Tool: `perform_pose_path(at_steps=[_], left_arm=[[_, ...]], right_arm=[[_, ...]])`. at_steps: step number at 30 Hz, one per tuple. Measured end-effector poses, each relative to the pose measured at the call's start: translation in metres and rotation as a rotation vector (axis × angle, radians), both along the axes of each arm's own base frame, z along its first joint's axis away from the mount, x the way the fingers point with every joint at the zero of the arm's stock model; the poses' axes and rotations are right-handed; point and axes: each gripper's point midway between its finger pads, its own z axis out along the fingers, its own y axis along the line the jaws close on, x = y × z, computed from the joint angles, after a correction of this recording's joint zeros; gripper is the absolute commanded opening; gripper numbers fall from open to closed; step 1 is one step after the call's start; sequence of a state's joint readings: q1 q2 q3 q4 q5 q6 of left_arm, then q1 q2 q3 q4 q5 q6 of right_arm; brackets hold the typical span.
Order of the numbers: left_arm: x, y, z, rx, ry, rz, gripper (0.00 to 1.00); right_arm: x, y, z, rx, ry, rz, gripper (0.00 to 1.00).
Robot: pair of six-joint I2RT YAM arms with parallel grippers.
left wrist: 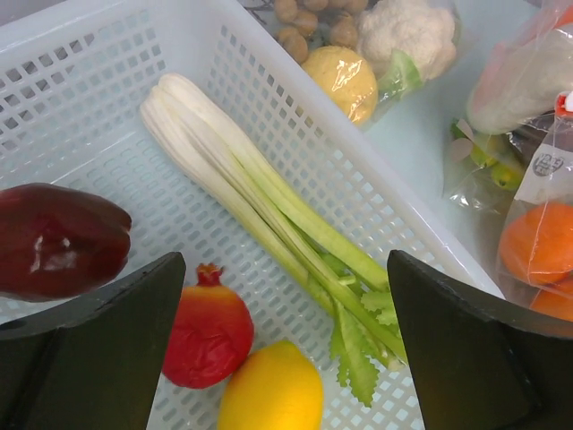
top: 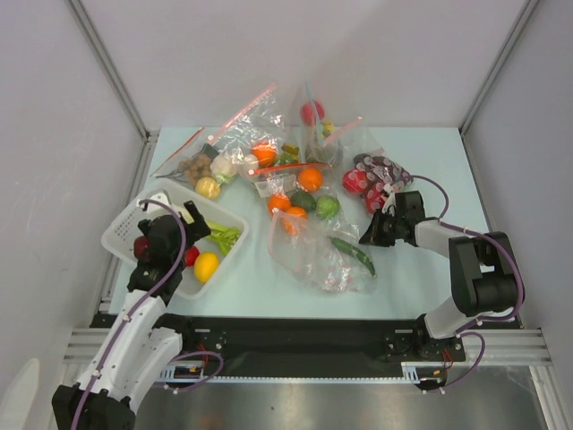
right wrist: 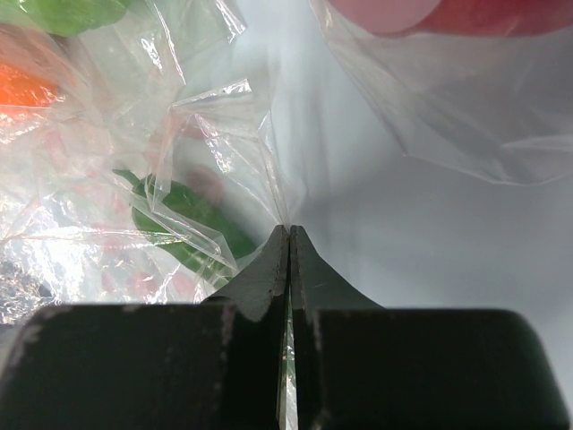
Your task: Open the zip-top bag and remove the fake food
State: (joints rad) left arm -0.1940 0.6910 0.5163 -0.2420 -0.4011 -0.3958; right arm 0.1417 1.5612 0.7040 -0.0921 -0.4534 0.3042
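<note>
Over white perforated plastic basket (left wrist: 81, 98), my left gripper (left wrist: 286, 358) hangs, jaws spread wide, holding nothing; long white-and-green toy leek (left wrist: 269, 206) lies below beside yellow toy lemon (left wrist: 273, 390), dark red toy apple (left wrist: 58, 240): drop-off bin, I judge. My right gripper (right wrist: 288, 235) pinched tight on film edge of clear crinkly zip-top bag (top: 318, 255), likely anchoring it against sliding. Bag lies mid-table; green toy pepper (top: 354, 254) inside, unremoved.

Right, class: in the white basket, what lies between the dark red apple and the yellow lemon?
A red pomegranate lies between the apple and the lemon; the left wrist view shows it.
</note>
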Motion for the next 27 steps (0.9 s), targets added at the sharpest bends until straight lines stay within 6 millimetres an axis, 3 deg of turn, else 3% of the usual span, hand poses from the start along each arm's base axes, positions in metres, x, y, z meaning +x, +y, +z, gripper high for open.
perform_pose_path(at_steps=[4, 9, 13, 20, 23, 27], left_arm=[[0.002, -0.003, 0.002, -0.005, -0.011, -0.019, 0.93], [0.009, -0.028, -0.001, -0.004, -0.003, -0.13, 0.88], [0.011, -0.068, 0.003, 0.003, 0.004, -0.302, 0.74], [0.008, -0.157, 0.034, 0.009, -0.031, -0.646, 0.55], [0.0, -0.186, 0.032, 0.008, -0.017, -0.765, 0.51], [-0.011, -0.212, 0.02, 0.008, 0.025, -0.888, 0.5]], right_arm=[[0.0, 0.0, 0.0, 0.0, 0.0, 0.0, 0.0], [0.0, 0.0, 0.0, 0.0, 0.001, 0.0, 0.0], [0.0, 0.0, 0.0, 0.0, 0.001, 0.0, 0.0], [0.0, 0.0, 0.0, 0.0, 0.001, -0.001, 0.0], [0.0, 0.0, 0.0, 0.0, 0.001, 0.0, 0.0], [0.0, 0.0, 0.0, 0.0, 0.002, 0.0, 0.0]])
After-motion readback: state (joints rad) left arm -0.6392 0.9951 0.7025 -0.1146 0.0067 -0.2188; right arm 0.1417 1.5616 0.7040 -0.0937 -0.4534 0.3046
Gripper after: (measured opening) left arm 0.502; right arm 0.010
